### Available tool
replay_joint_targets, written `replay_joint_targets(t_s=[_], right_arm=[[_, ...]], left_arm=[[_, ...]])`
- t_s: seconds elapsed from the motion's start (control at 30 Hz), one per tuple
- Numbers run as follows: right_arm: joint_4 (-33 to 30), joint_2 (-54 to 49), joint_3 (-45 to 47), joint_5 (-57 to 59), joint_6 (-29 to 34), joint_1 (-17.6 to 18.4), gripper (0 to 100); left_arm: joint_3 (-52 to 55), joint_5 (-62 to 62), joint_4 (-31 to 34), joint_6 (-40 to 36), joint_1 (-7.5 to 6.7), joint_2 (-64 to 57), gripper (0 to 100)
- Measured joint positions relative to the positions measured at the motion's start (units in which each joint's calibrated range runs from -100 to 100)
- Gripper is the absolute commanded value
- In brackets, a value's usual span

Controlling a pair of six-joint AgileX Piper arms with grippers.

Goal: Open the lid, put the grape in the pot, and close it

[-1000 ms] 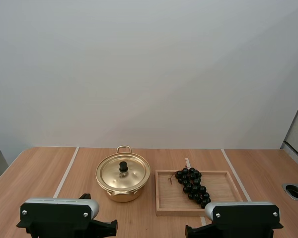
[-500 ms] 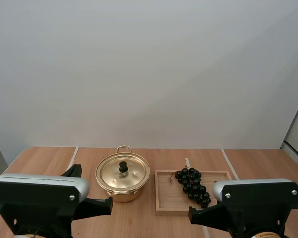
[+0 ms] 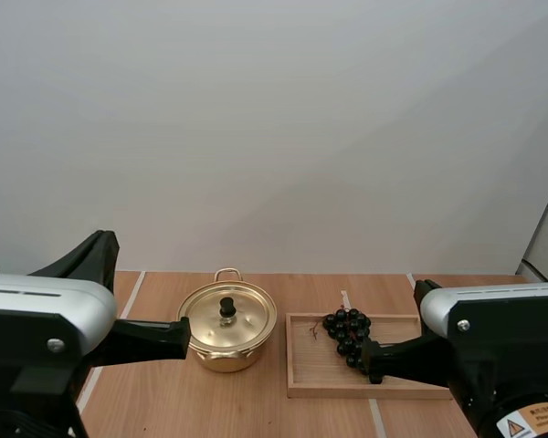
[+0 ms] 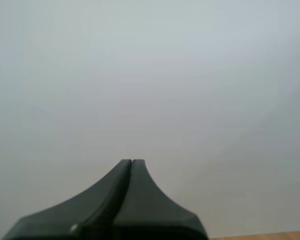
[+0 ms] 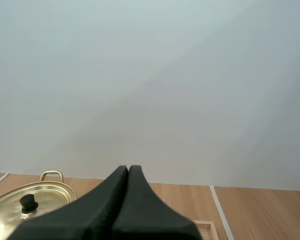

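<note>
Bench [image 3: 256,406]: wood. It carries everything, and nothing has been handled yet.

Wooden tray [image 3: 420,339]: sits just right of the pot and holds the fruit.

Pot [image 3: 225,358]: gold, lid [image 3: 245,317] seated, so you're at step one.

Grapes [image 3: 352,336]: a dark bunch lying at the tray's left end, close to the pot.

Left end effector [image 4: 132,162]: fingers pressed together, holding nothing. In the high view it points at the back wall, left of the pot. It's well above the table.

Right end effector [image 5: 128,168]: fingers also together and empty, with its tip to the right of the bunch.

Knob [image 3: 226,307]: small and black at the lid's centre, so it's your tightest target.

Risks:
- Coming down without spreading the fingers would ram the knob and shove the pot.
- An off-centre pinch could let the lid slip and clatter.
- With pot and tray this close, the arms could clash when you transfer the grapes.
</note>
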Motion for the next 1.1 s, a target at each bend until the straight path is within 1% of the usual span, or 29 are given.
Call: replay_joint_targets(t_s=[0.03,0.07,0.1,0.2,0.23,0.27,0.3,0.33,0.43,0.67,0.73,0.77,0.8,0.83,0.87,0.97,1.0,1.07,1.1], right_arm=[[0.0,0.0,0.0,0.0,0.0,0.0,0],[0.0,0.0,0.0,0.0,0.0,0.0,4],[0.0,0.0,0.0,0.0,0.0,0.0,16],[-0.1,0.0,0.0,0.0,0.0,0.0,57],[-0.1,0.0,0.0,0.0,0.0,0.0,81],[-0.1,0.0,0.0,0.0,0.0,0.0,100],[-0.1,0.0,0.0,0.6,0.0,0.0,100],[-0.1,0.0,0.0,0.8,0.0,0.0,100],[0.0,0.0,0.0,2.7,0.0,0.0,100],[0.4,0.0,0.0,2.7,0.0,0.0,100],[0.8,0.0,0.0,3.0,-0.7,0.0,100],[1.3,0.0,0.0,4.6,-2.6,0.0,100],[1.4,0.0,0.0,4.8,-3.2,0.0,100],[1.8,0.1,0.0,7.7,-5.4,0.0,100],[2.1,0.7,0.0,9.4,-6.3,0.0,100],[2.2,4.9,-0.8,15.4,-7.4,0.0,100],[2.3,6.9,-1.6,16.5,-7.5,0.0,100],[2.3,9.5,-2.6,18.0,-7.7,0.0,100],[2.4,13.1,-4.7,19.8,-7.7,0.0,100]], left_arm=[[0.0,1.2,0.0,0.0,0.0,0.0,9],[0.0,1.5,0.0,0.0,0.0,0.0,15],[0.0,3.1,0.0,0.0,0.0,0.0,23],[0.0,4.7,0.1,0.0,0.0,0.0,53],[0.0,6.1,0.2,-0.5,0.0,0.0,66],[0.0,6.3,0.2,-0.6,0.0,0.0,82],[0.0,7.1,0.3,-1.5,0.0,0.0,95],[0.0,7.5,0.3,-1.7,0.0,0.0,100],[0.0,9.1,0.6,-2.1,0.0,0.0,100],[0.0,11.5,0.8,-1.7,0.0,0.0,100],[-0.1,13.4,0.8,-0.6,0.0,0.0,100],[-0.7,17.3,0.8,0.7,0.0,0.8,100],[-1.1,18.1,0.8,1.0,0.0,1.5,100],[-2.1,21.6,0.8,1.7,0.0,3.6,100],[-2.7,22.9,0.8,2.0,0.0,4.9,100],[-9.1,30.6,0.8,5.4,0.0,14.2,100],[-9.5,30.9,0.8,5.6,0.0,14.9,100],[-15.3,35.2,0.0,10.2,0.0,23.6,100],[-17.6,37.3,-0.8,12.0,0.0,26.9,100]])
